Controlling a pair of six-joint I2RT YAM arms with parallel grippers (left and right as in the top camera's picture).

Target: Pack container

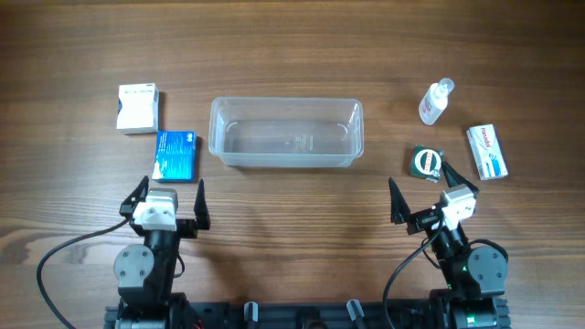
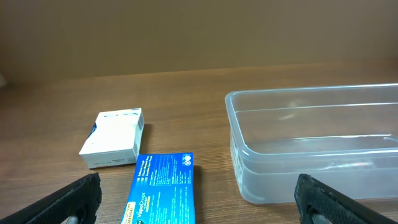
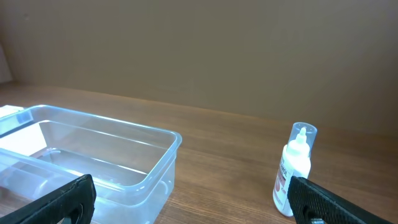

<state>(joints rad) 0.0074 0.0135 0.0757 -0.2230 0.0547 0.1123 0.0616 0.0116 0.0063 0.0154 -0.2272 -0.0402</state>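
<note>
I have both arms parked at the near edge of the table with nothing in either one. The left gripper (image 1: 172,184) has its jaws spread wide and grips nothing; in the left wrist view its dark fingers (image 2: 68,202) sit at the two bottom corners of the frame, well apart. The blue box (image 1: 175,154) lies on the wood between and just ahead of them, and I see no contact with it. Beyond that lies the white box (image 1: 137,108), flat and a little further left. The right gripper (image 1: 419,175) is equally wide open and empty, its fingers (image 3: 56,202) framing the bottom of the right wrist view. One finger ends just beside a small square dark-green item (image 1: 426,162); I cannot tell whether they touch. The container (image 1: 285,100) sits in the middle of the table, ahead of both arms, long side across, upright, with nothing inside it. To its right, a small white bottle (image 1: 436,100) with a clear cap lies on the far side, and a white box with red lettering (image 1: 487,152) lies near the right edge, beside the square item.
</note>
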